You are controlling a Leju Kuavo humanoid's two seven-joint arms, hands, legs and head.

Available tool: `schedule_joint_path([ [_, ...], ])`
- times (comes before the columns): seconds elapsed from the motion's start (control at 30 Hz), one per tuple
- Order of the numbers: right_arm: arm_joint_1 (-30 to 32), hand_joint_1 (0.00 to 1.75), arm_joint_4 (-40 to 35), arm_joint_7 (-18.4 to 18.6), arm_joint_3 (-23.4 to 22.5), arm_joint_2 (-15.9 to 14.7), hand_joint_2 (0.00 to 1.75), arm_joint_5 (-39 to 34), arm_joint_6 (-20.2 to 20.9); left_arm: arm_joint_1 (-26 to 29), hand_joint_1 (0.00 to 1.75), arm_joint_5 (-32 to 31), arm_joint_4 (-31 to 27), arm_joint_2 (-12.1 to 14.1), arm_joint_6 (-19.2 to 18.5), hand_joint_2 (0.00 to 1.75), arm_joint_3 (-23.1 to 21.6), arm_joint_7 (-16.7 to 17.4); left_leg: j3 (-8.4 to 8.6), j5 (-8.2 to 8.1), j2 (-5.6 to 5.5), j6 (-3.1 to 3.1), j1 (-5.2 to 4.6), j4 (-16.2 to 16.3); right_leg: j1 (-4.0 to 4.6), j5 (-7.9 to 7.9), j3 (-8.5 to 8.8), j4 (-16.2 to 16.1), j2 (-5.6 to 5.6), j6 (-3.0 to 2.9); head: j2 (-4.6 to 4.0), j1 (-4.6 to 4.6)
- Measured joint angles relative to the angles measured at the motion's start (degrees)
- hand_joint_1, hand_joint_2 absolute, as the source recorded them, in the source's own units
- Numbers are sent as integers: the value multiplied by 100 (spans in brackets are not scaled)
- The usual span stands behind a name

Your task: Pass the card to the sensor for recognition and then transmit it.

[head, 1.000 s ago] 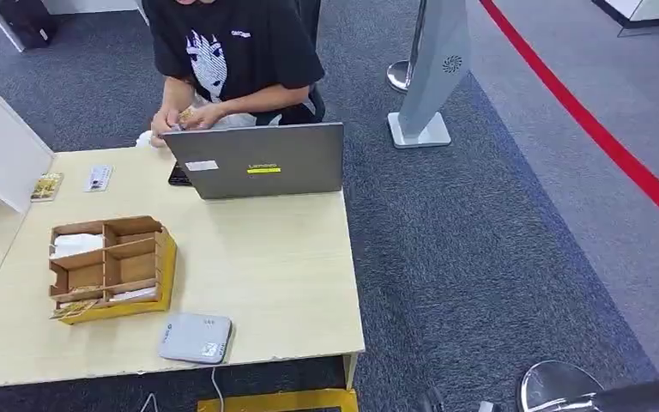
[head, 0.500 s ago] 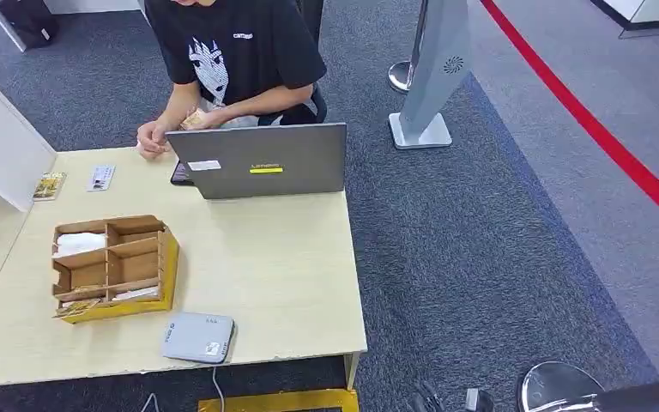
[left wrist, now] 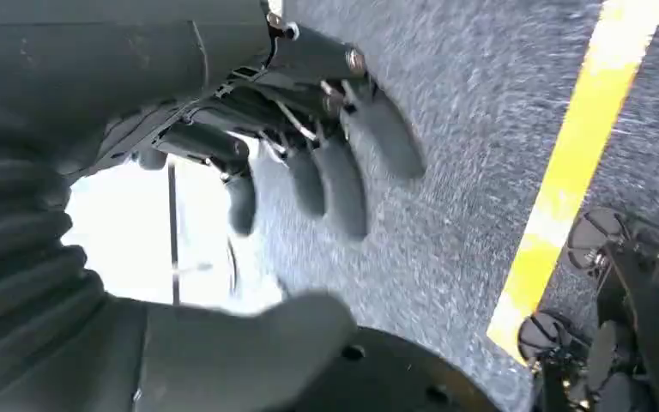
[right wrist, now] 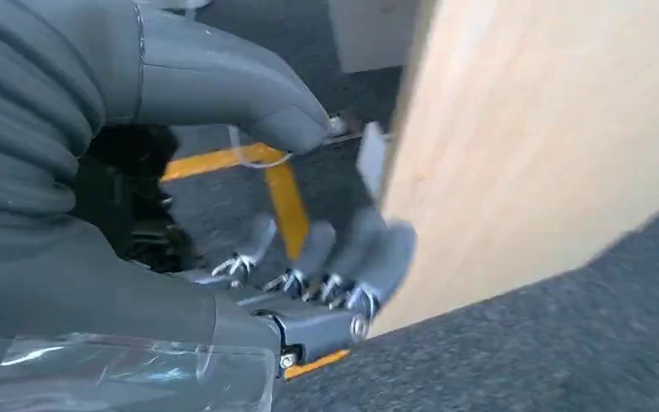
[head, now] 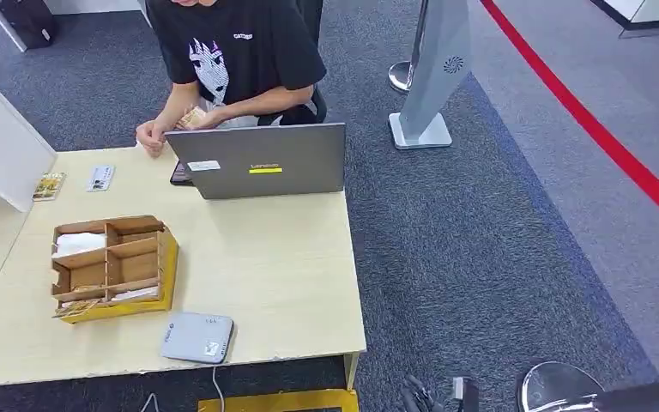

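Hanging beside the counter [head: 292, 283], both hands' fingers [left wrist: 343, 180] [right wrist: 369, 249] are spread and hold nothing. Cards [head: 99, 178] lie well beyond them, past the sensor [head: 197, 337]; scanned or not, I cannot tell.

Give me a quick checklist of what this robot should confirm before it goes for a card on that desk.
1. Left hand free: ok, fingers apart over the carpet, holding nothing.
2. Right hand free: ok, open, nothing held, beside the table edge.
3. Cards available: ok, the wooden organizer holds some in its compartments.
4. Sensor unobstructed: ok, the grey box sits uncovered near the table's front edge.
5. Person's hand away from organizer: ok, it rests at the far edge beside the laptop.
6. Sensor powered: cannot tell.
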Motion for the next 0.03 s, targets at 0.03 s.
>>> schedule_joint_path([
  [0.03,30,0,-11,66,90,-13,175,-22,-42,21,0,88,0,11,-11,175,-184,-24,0,0,0,0,0,0,0,0,0,0,0,0,0,0],
])
